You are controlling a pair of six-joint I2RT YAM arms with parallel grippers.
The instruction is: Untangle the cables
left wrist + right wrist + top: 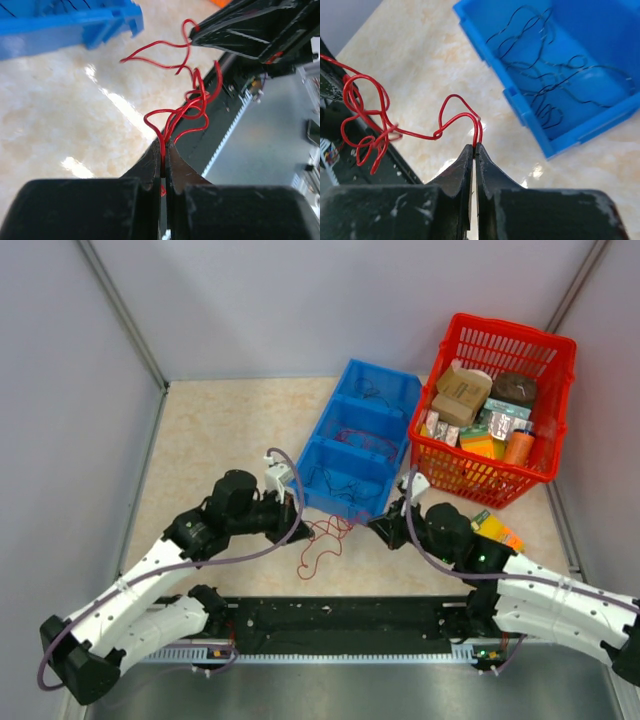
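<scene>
Both pairs of jaws pinched on the red cable [197, 100], tangle between them.

A lab test cell: grey panel walls [300, 300] enclose the tabletop [215, 430].

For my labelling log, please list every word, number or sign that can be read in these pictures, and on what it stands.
None can be read.
Packets in the red plastic basket: printed, but too small and blurred.
Orange packet near the basket: print blurred.
Blue plastic bin, thin red cable: no writing seen.
</scene>
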